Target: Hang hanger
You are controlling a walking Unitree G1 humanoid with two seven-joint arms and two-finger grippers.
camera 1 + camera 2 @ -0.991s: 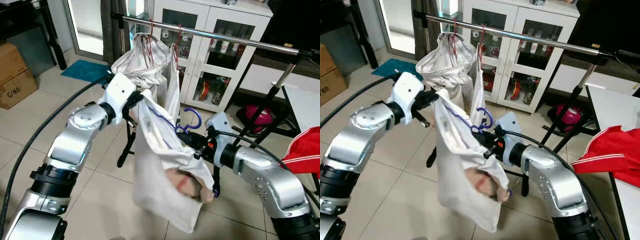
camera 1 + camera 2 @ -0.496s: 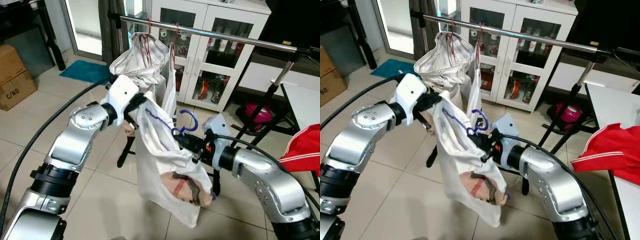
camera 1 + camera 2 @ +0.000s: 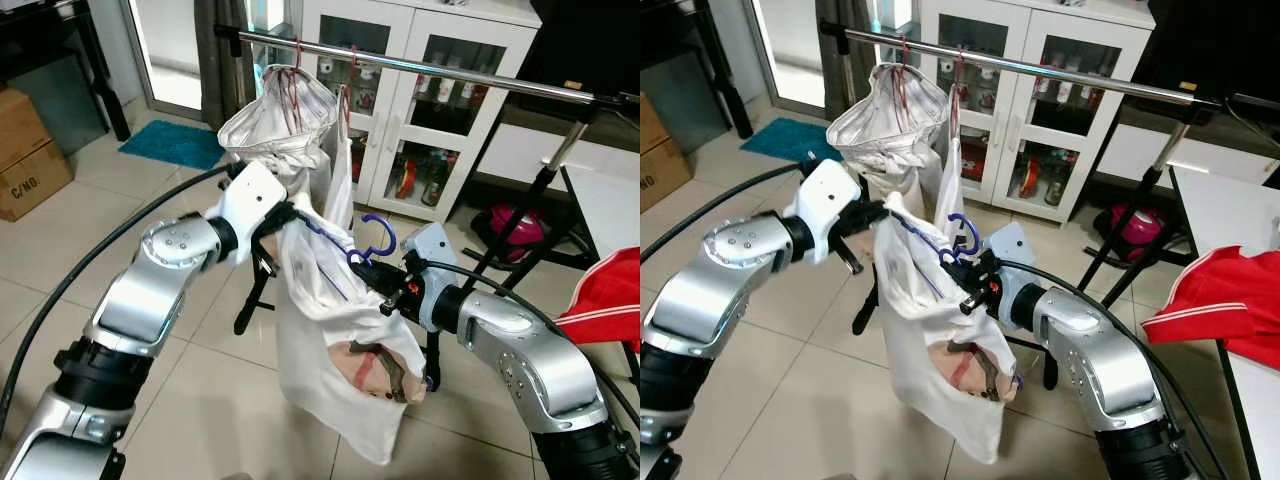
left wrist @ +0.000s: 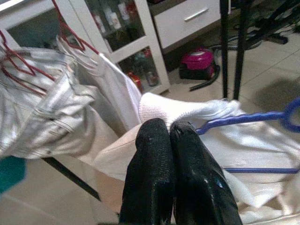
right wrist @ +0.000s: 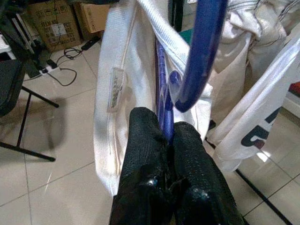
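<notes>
A white shirt on a blue hanger hangs in mid-air between the robot's two silver arms, in front of a metal clothes rail.

The left claw has its two black fingers pressed together on a bunched fold of the shirt's fabric, near the collar end, holding that side up at about 10 o'clock from the shirt's middle. The blue hanger wire runs just beside this pinch.

The right claw is closed on the blue hanger's wire just below its hook, at about 2 o'clock from the shirt's middle. The hook curves upward, free of the rail and well below it. The shirt drapes down from the hanger toward the tiled floor, with a reddish and dark printed patch showing through its lower part.

On the rail, at 12 o'clock from the shirt, a pale silvery garment hangs from red hangers, and a second white garment hangs just beside it. Behind the rail stands a white glass-door cabinet. A red cloth lies on a white worktop at 3 o'clock. A cardboard box and a teal mat sit on the floor toward 10 o'clock.
</notes>
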